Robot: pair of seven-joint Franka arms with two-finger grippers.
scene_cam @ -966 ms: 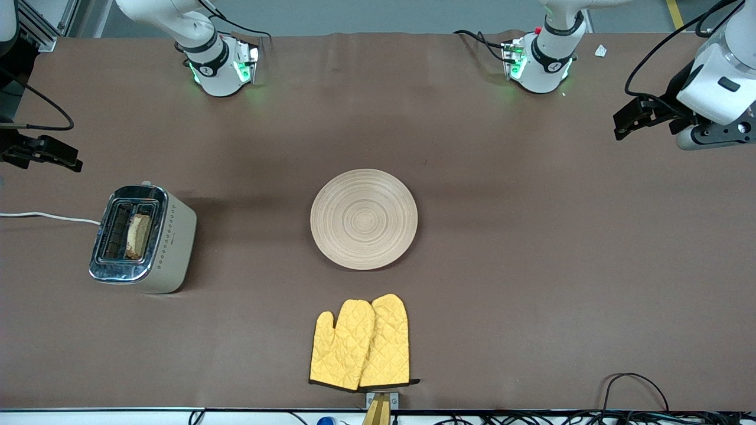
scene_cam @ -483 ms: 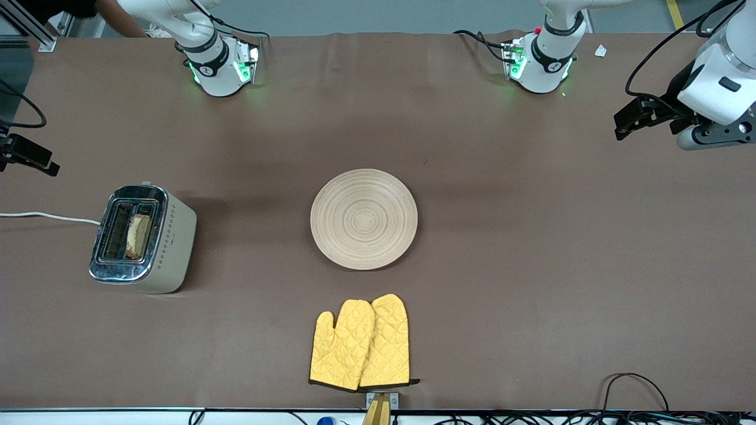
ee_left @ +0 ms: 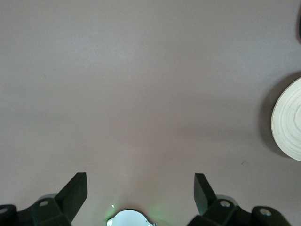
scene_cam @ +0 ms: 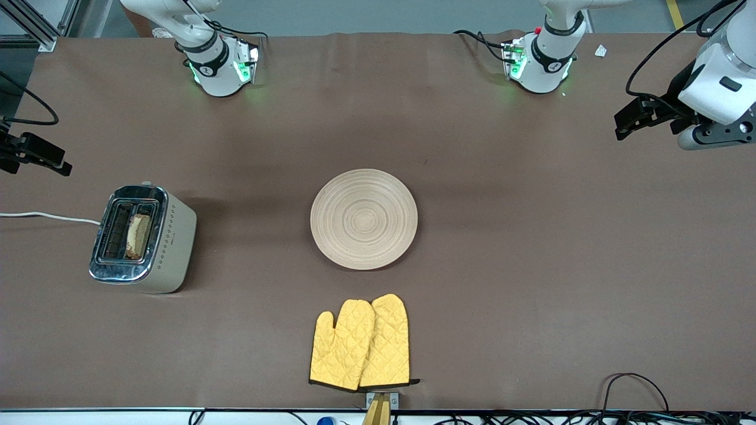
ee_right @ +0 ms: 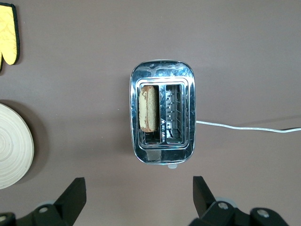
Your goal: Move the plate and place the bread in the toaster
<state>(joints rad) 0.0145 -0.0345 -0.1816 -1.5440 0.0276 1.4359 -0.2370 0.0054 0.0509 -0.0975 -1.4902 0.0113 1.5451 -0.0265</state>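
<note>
The light-wood plate (scene_cam: pixel 364 219) lies bare at the table's middle; its edge shows in the left wrist view (ee_left: pixel 289 122) and the right wrist view (ee_right: pixel 14 146). The cream toaster (scene_cam: pixel 142 239) with chrome top (ee_right: pixel 162 70) stands toward the right arm's end. The brown bread (scene_cam: pixel 137 236) stands in the slot nearer the plate (ee_right: pixel 149 107). My right gripper (scene_cam: pixel 35 154) is open and empty, high over the table beside the toaster (ee_right: pixel 138 186). My left gripper (scene_cam: pixel 635 118) is open and empty, high over bare table at the left arm's end (ee_left: pixel 140 181).
A pair of yellow oven mitts (scene_cam: pixel 361 343) lies nearer the front camera than the plate, also in the right wrist view (ee_right: pixel 8 28). The toaster's white cord (scene_cam: pixel 47 216) runs off the right arm's end of the table (ee_right: pixel 244 127). Cables lie along the front edge.
My right gripper drifted a little toward the table's end, then part of the way back. The left arm, plate, toaster and bread have not moved.
</note>
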